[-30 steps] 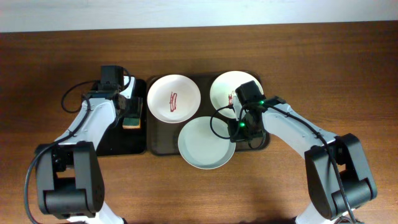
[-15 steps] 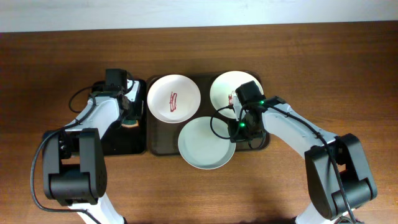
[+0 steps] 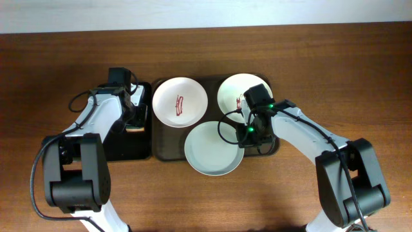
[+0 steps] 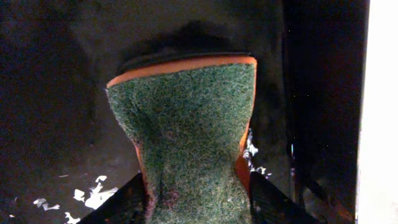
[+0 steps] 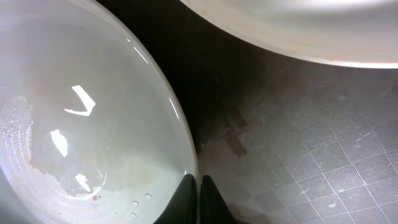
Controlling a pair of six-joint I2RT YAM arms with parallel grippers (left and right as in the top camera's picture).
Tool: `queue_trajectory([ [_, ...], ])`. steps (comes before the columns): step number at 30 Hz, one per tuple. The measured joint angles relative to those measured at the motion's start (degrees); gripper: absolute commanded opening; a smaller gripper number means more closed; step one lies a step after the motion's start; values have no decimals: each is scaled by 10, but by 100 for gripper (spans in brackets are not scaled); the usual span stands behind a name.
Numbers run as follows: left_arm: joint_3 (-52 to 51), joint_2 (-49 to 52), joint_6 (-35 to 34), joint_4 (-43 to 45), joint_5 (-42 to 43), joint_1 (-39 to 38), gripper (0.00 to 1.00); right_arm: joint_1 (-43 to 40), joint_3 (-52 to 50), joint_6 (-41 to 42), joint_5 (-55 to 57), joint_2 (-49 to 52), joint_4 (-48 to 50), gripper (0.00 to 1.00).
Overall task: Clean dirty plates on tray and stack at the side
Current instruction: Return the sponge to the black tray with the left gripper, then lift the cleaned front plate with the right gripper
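Overhead view only gives the table (image 3: 193,200): brown wood, grain running left to right, darker streaks through it, and it fills nearly the whole frame. Far edge sits near the top and runs slightly skewed, lower at the left than at the right. Beyond it is a pale off-white strip (image 3: 193,14), plain, wider at the left; can't tell if that's wall or floor. Light is even and diffuse, shadows on the wood soft-edged. Wrist views show nothing of the room.
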Motion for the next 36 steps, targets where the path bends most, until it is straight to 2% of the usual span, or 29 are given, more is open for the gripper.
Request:
queue_trajectory([
  [2, 0, 0, 1, 0, 4, 0, 1, 0, 0, 0, 0, 0, 0, 4],
  [9, 0, 3, -2, 0, 10, 0, 0, 0, 0, 0, 0, 0, 0, 4],
  [10, 0, 4, -2, 0, 10, 0, 9, 0, 0, 0, 0, 0, 0, 4],
  [11, 0, 4, -2, -2, 8, 0, 34, 0, 0, 0, 0, 0, 0, 4],
  [15, 18, 7, -6, -26, -9, 0, 69, 0, 0, 0, 0, 0, 0, 4],
  [19, 50, 7, -9, -8, -16, 0, 69, 0, 0, 0, 0, 0, -1, 4],
  [26, 52, 36, -9, 6, -1, 0, 64, 0, 0, 0, 0, 0, -1, 4],
  [27, 52, 44, -9, 6, 0, 0, 60, 0, 0, 0, 0, 0, -2, 4],
  [28, 52, 51, -9, 6, 1, 0, 49, 0, 0, 0, 0, 0, -2, 4],
  [29, 52, 58, -9, 6, 3, 0, 25, 0, 0, 0, 0, 0, -2, 4],
  [30, 54, 59, -8, 7, 6, 0, 8, 0, 0, 0, 0, 0, -2, 4],
  [31, 55, 59, -10, 7, 6, 0, 0, 0, 0, 0, 0, 0, -2, 4],
  [35, 56, 61, -9, 10, 6, 2, 0, 0, 0, 0, 0, 0, -2, 4],
  [36, 56, 61, -9, 7, 6, 3, 18, 0, 0, 0, 0, 0, -2, 4],
])
